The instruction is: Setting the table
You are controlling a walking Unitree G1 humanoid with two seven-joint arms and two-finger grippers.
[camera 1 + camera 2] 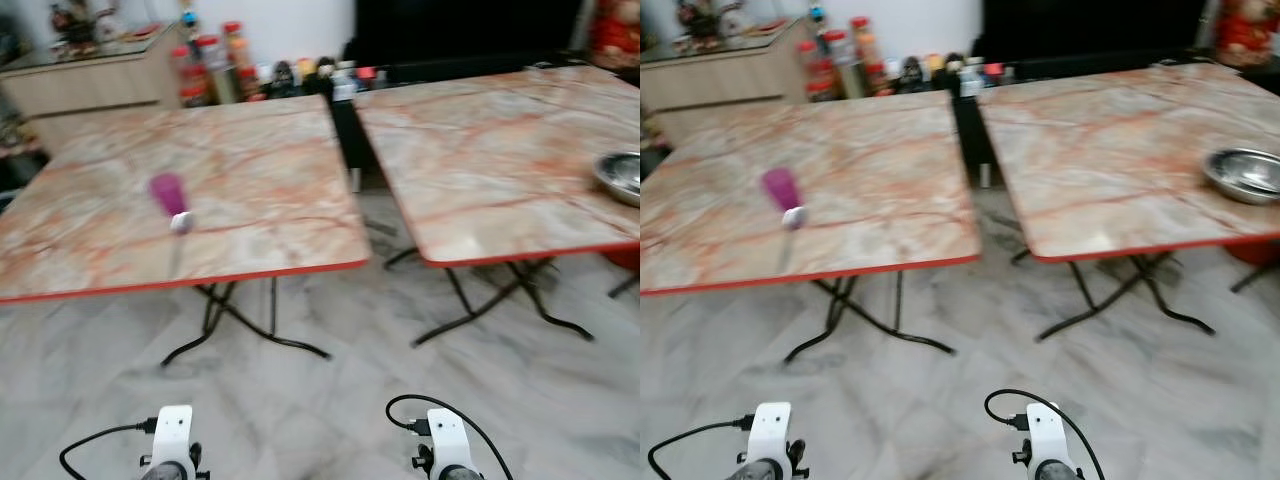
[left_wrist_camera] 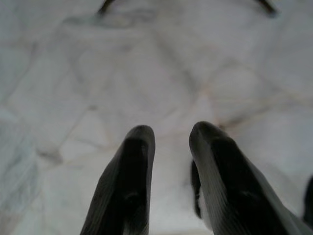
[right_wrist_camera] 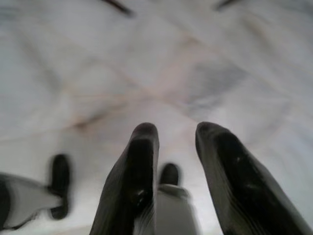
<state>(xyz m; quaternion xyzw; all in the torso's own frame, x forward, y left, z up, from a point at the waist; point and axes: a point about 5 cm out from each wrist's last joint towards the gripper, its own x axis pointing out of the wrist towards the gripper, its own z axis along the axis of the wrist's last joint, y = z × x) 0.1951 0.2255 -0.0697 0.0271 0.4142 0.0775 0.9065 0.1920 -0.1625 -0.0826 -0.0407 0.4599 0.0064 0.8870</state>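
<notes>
While both arms hang low over the pale marble floor, neither claw is carrying anything: the left gripper has its two black fingers a little apart with bare floor between them, and the right gripper stands likewise parted and empty.

Ahead of the left gripper and well above it, across a stretch of floor, stands the left table with its red edge. On it stands a purple cup, upright. It looks like light, stiff plastic, probably smooth. My guess is that a pinch across its body near the middle, fingers square to its length, would hold best. It is well apart from both claws.

Farther off to the right gripper's outer side, on the right table, sits a metal bowl near the far right edge. It appears thin, rigid and slick, so the rim seems the only sensible place to pinch. Beyond the tables, jars crowd a low cabinet.
</notes>
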